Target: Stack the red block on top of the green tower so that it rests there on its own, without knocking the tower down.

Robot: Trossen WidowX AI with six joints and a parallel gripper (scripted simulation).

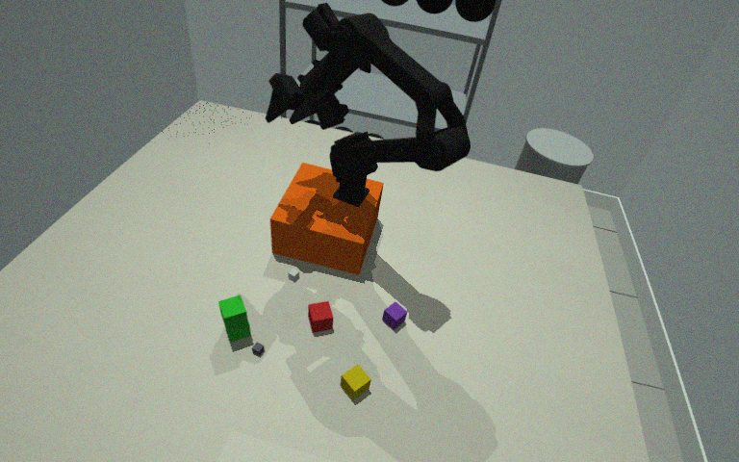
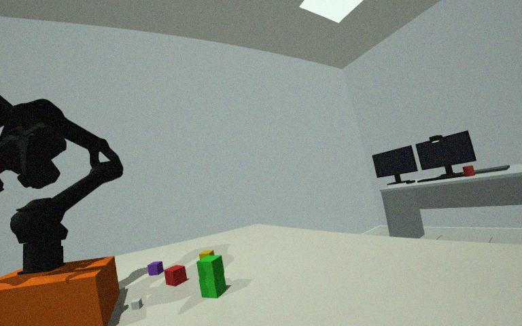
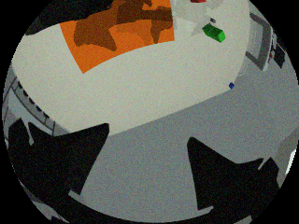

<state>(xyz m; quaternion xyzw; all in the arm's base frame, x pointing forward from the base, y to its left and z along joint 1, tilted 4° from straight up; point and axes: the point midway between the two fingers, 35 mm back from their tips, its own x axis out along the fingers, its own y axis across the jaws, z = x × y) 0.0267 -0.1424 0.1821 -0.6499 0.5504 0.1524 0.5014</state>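
The black arm is sitting on a matte orange box (image 1: 325,223) at the centre of the top view, folding up and back so that its end effector (image 1: 288,106) is hanging high in the upper middle of the frame, well apart from every block. Its 2 dark wedge-shaped fingers are standing spread wide in the wrist view, with nothing between them.

The red block (image 1: 320,316), a plain flat-shaded cube, is lying on the pale tabletop (image 1: 518,304) in the lower middle of the top view. The green tower (image 1: 235,319) is standing upright to its left, apart from it, as a tall square-sided column. A purple cube (image 1: 394,315) is sitting to the right of the red block, and a yellow cube (image 1: 355,381) is sitting lower in the frame. 2 much smaller cubes, 1 white (image 1: 293,273) just below the orange box and 1 dark grey (image 1: 257,348) just beside the tower's foot, are also lying there.

The exterior view is showing the tower (image 2: 211,276) from the side, roughly twice as tall as the red block (image 2: 175,275), plus a grey desk with 2 monitors (image 2: 423,157) at the right edge, which the top view is not showing. The top view is showing a wire shelf (image 1: 381,54) and a grey cylinder (image 1: 554,154) behind the tabletop
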